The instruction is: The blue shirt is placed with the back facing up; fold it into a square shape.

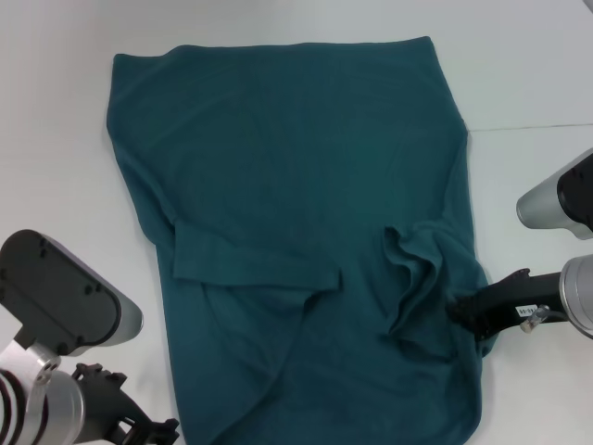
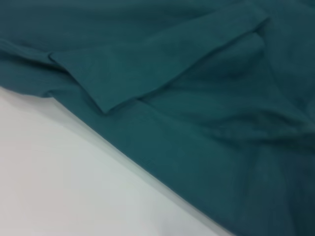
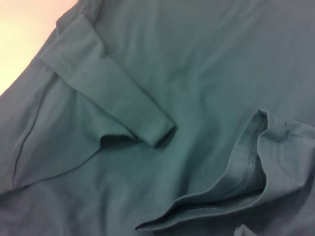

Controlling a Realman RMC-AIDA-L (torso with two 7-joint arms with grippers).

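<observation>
Right gripper [image 1: 460, 311] pinches the blue shirt [image 1: 296, 185] at its bunched edge; right wrist view alone shows the hem stitching. Left gripper [image 1: 153, 431] sits beside the shirt on the table [image 1: 56, 185]; I cannot tell its finger state.

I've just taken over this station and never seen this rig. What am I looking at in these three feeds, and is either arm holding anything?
This is a two-armed robot. The head view looks down on a white table where the blue shirt lies spread out, plain side up. Its left sleeve is already folded inward and lies flat.

The other two feeds come from cameras on the wrists, both close-ups of the fabric; the right wrist view shows the bunched right sleeve standing up.

The right end effector is at the shirt's right edge, shut on the fabric by that sleeve. The left end effector sits at the near left corner beside the shirt, holding nothing.
</observation>
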